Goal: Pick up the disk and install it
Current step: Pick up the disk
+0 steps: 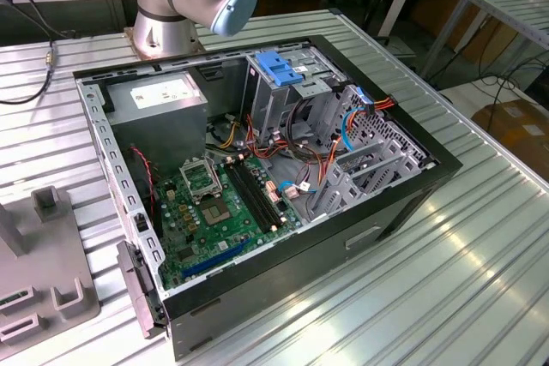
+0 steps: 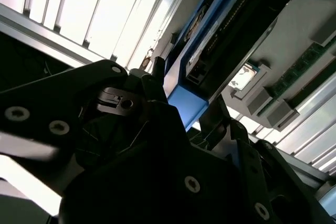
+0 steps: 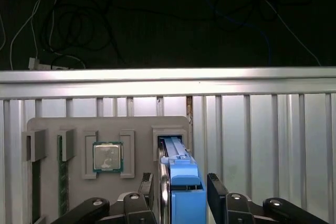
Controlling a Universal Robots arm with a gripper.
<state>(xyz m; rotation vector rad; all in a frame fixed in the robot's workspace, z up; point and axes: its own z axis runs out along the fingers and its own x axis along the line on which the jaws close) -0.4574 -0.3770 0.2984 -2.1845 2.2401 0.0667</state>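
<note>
Disk [image 3: 178, 163] is seen stood on edge in grey tray's [image 3: 47, 127] end slot. Gripper [image 3: 182, 182] is set astride it; whether it's clamped can't be told.

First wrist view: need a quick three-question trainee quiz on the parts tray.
1. True or false: the disk stands on edge in a slot of the grey tray.
2. What sits in the tray pocket nearest the disk? A) a processor chip B) a fan C) a screwdriver
3. Fill in: the disk's carrier frame is coloured ____.
Key: 1 true; 2 A; 3 blue.
</note>
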